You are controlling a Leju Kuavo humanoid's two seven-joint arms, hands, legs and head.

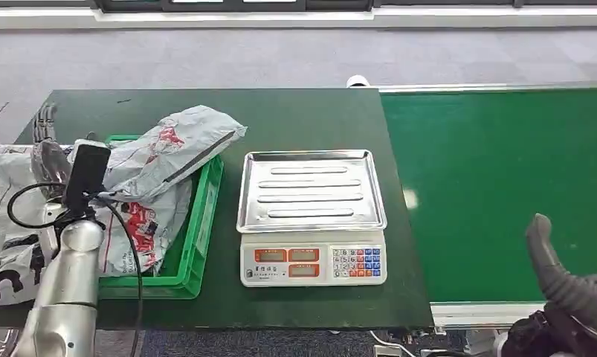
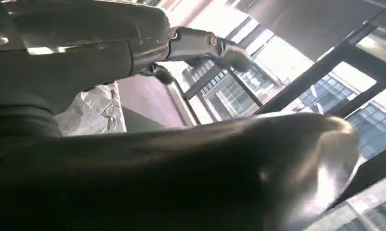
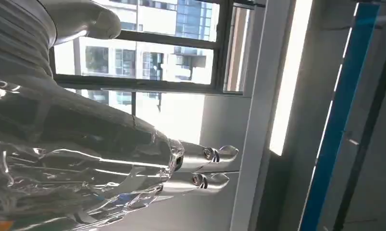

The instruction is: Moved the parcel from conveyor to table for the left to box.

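Parcel in the box, belt bare.

A grey parcel lies across the green box, beside the scale. The left hand is near it, maybe resting on the bags; its grip is too hidden to tell. The right hand holds nothing I can see, fingers straight, by the conveyor. Next it needs a new parcel.

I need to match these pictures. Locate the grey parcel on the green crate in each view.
Head view: grey parcel left of centre, lying across the green crate.
Left wrist view: crinkled grey film, probably the parcel, beyond the left hand.
Right wrist view: windows and a wall instead.
Shared landmark: the left hand, beside the parcel.
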